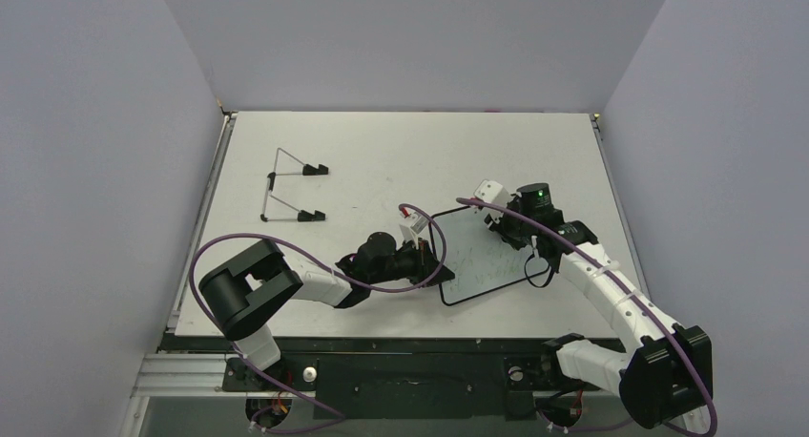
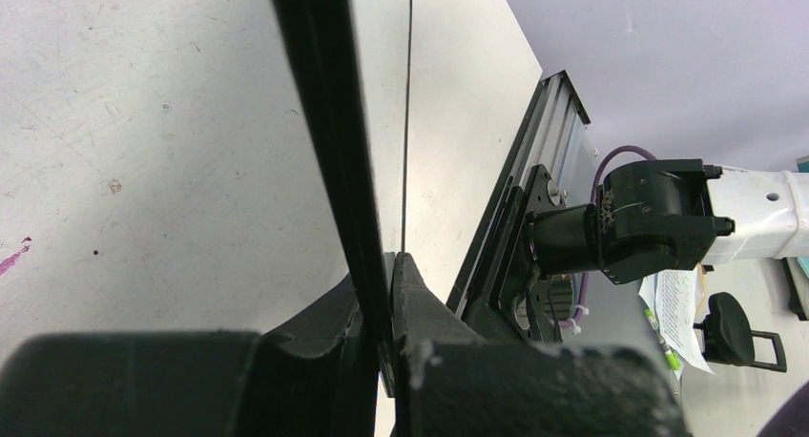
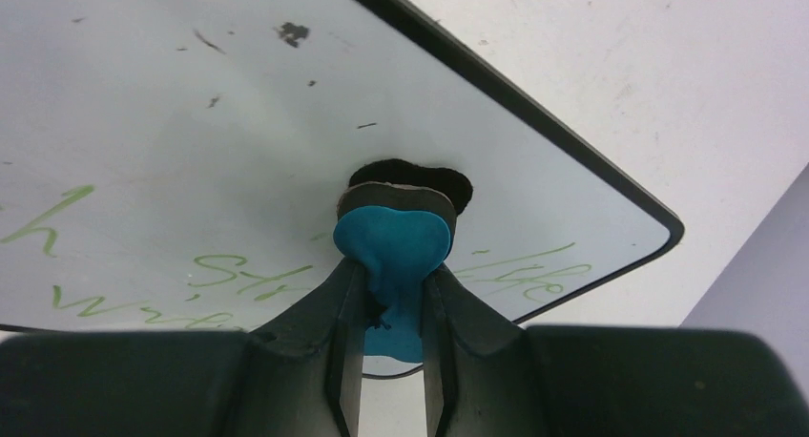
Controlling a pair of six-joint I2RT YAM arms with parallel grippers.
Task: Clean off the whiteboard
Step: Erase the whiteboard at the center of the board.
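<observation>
The whiteboard (image 1: 482, 258) lies near the middle right of the table, white face up, black rim, with green handwriting. My left gripper (image 1: 431, 261) is shut on its left edge; the left wrist view shows the board's black rim (image 2: 329, 141) edge-on, pinched between the two fingers. My right gripper (image 1: 506, 229) is over the board's far right part, shut on the blue-and-black eraser (image 3: 393, 251). The eraser's black felt presses on the board's white face (image 3: 191, 122), just above green writing (image 3: 238, 270).
A thin wire stand with black feet (image 1: 291, 187) lies at the far left of the table. The table's near edge and black frame rail (image 2: 534, 170) run some way from the left gripper. Grey walls enclose the table on three sides.
</observation>
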